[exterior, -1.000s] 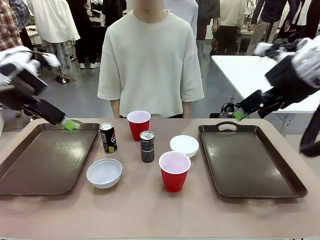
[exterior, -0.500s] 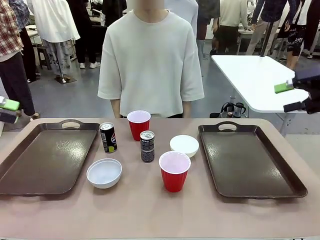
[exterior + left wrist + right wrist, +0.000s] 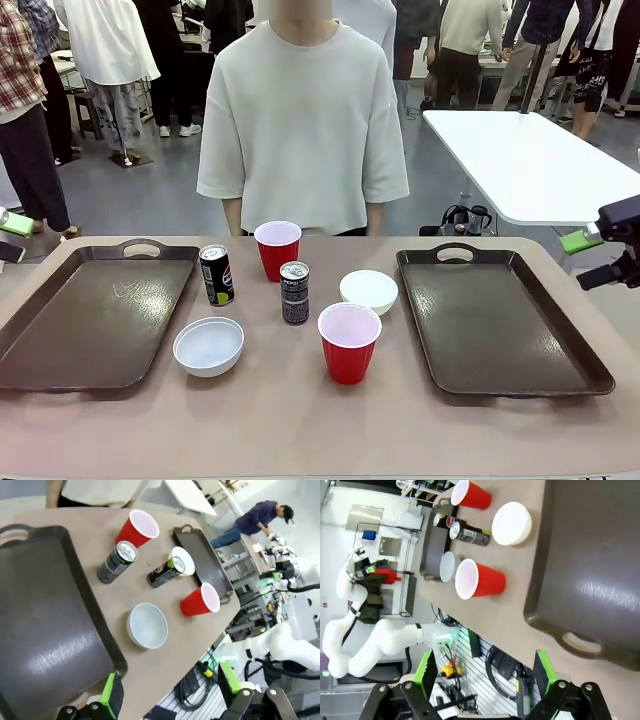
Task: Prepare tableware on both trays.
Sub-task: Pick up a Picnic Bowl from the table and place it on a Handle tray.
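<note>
While the left pincer (image 3: 167, 685) and right pincer (image 3: 484, 669) hang spread apart and empty, we flag the slim cans (image 3: 116, 562) ahead: crowded among cups (image 3: 200, 600), a wide approach could topple them.

Front camera faces across table (image 3: 300, 430); wrist cameras overlook it from either end
</note>
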